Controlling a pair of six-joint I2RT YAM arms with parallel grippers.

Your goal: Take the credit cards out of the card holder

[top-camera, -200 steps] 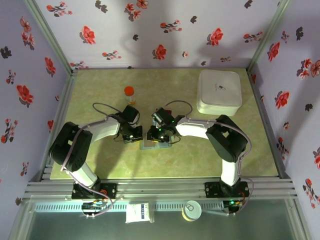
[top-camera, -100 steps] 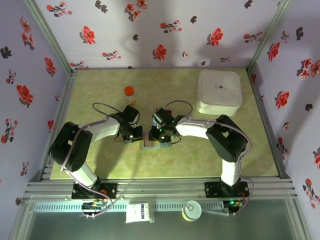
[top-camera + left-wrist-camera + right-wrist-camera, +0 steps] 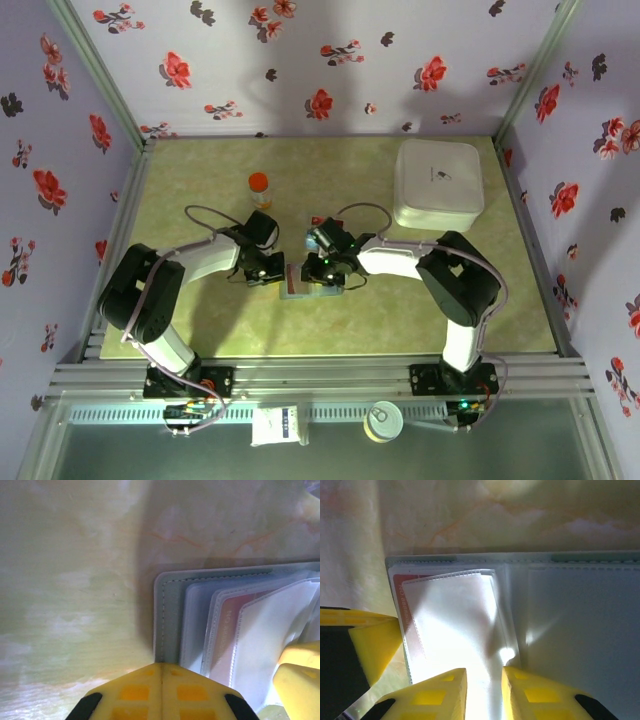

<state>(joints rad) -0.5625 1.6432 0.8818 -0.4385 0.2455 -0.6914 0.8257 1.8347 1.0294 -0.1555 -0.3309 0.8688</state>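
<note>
Card holder lies open; left gripper closed at its edge; right gripper jaws narrowly apart, possibly touching sleeve.

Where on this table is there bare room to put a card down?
Bare table lies between the orange-capped bottle and the white box along the back, left of the bottle, and in the front right corner. It is crowded mid-table, where the left tool and right tool meet at the card holder.

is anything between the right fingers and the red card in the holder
Yes. A clear plastic sleeve covers the red card, whose left edge shows through it. The right gripper is at that sleeve, not on the bare card.
</note>
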